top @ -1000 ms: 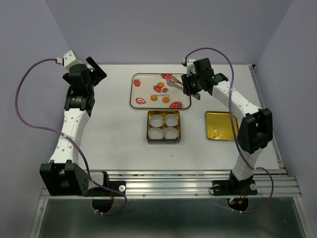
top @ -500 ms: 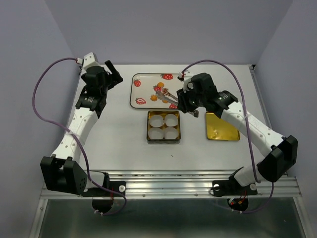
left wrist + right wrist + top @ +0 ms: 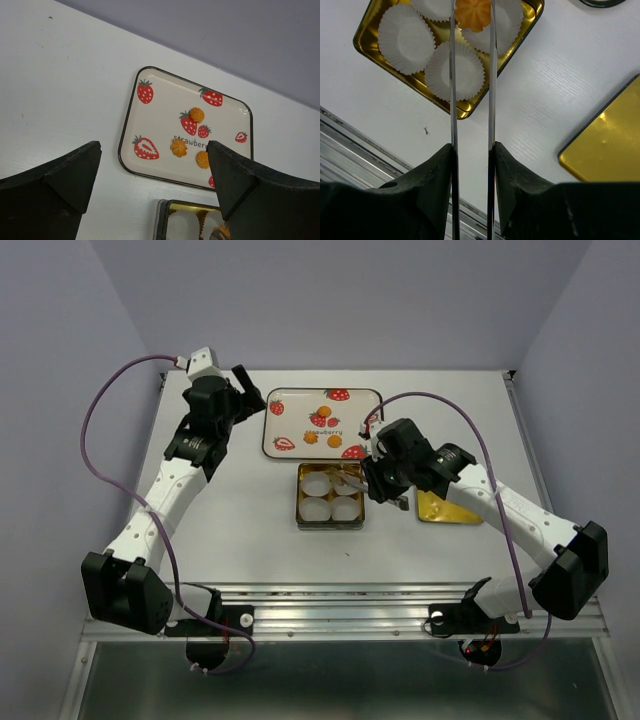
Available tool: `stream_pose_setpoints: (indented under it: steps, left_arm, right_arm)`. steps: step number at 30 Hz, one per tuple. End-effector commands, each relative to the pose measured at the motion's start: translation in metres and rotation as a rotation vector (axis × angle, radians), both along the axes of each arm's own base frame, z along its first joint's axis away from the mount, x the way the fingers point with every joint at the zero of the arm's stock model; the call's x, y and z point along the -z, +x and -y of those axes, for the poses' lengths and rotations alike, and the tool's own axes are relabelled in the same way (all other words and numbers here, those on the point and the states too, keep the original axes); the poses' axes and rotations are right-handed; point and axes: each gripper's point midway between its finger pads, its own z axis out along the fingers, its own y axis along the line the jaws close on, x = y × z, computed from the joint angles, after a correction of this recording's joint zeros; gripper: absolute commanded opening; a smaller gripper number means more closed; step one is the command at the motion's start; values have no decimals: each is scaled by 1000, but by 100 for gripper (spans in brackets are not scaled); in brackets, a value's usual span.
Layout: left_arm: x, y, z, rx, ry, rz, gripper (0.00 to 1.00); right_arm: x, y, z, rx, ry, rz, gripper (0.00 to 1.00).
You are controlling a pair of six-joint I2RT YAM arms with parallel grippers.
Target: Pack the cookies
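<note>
right gripper [image 3: 471, 160]: jaws pinching thin metal tongs [image 3: 452, 75], which grip a small round orange cookie [image 3: 473, 12] over the square gold tin [image 3: 462, 111] | left gripper [image 3: 154, 150]: jaws spread

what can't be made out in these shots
Right wrist view: top edge cuts off the tips of the long metal tongs and part of the small round orange cookie they pinch; contact with the white paper cup below unclear.
Top view: that cookie is too small to see; the right arm covers part of the flat gold lid.
Left wrist view: bottom edge cuts off most of the square gold tin.
</note>
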Motion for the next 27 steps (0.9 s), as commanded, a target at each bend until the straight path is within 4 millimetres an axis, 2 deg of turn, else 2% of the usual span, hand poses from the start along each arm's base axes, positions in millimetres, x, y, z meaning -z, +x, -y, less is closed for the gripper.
stream_pose_setpoints:
  steps: [1,20,27]
  left_arm:
    - [-6,1,6,4,-6,19,99]
    - [-2,3,14,31,15,1,99]
    - [-5,1,11,21,23,8,99]
  right_arm:
    - [-6,-2,2,15,13,30,32]
    - [8,22,-7,17,-35,62,33]
    - [17,23,-6,18,-58,43,33]
